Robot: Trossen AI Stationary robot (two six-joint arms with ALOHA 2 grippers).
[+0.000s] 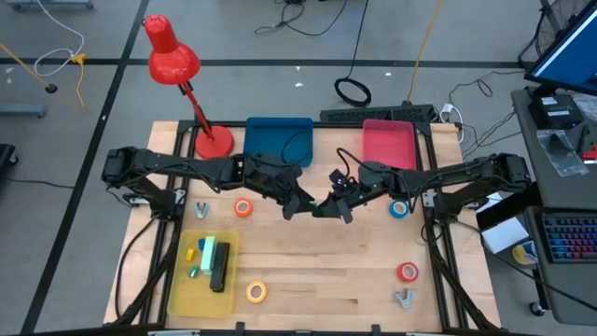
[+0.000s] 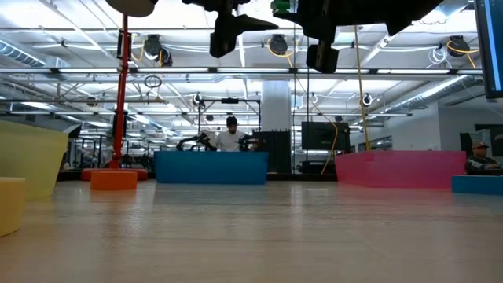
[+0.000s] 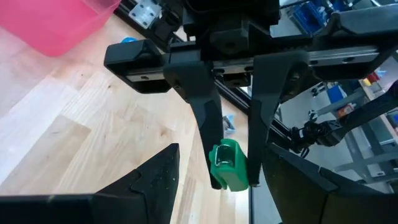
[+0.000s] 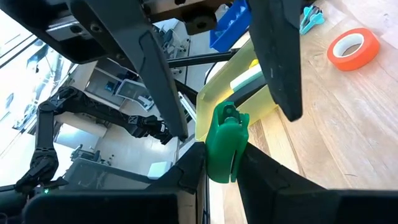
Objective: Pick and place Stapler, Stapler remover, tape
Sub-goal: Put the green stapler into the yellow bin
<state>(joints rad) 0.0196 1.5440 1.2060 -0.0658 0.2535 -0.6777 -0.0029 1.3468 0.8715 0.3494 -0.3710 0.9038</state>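
**Step in hand: tool-to-tool transfer, above mid-bench.**

1. The right tool (image 3: 233,177) is clenched on a green piece (image 4: 224,146), clamp-shaped and probably a stapler remover. It is held clear above the bench (image 1: 326,271), not resting on it.
2. The left tool (image 4: 235,124) is released. Its fingers (image 4: 155,74) stand spread to either side of the green piece and do not touch it.
3. Procedure, as judged:
   - Centre the left fingers on the free upper part of the piece, away from the right fingers.
   - Close the left tool fully before the right tool lets go.
   - Draw the right tool straight back.
   - A skewed pinch on this small, smooth body could twist it out and drop it.

**Pose.** Both arms reach inward from their bench sides at about the same height. The wrists face each other, tip to tip, and the tools are raised off the surface.

**Surroundings.**
- Orange tape (image 1: 243,208) lies near the left arm.
- Blue tape (image 1: 399,208) lies near the right arm.
- Yellow tape (image 1: 256,291) and red tape (image 1: 407,272) lie toward the front edge.
- The yellow tray (image 1: 184,289) at front left holds the black stapler (image 1: 219,269). It is the likely destination.
- The blue bin (image 1: 266,131) and pink bin (image 1: 387,142) sit at the far edge.
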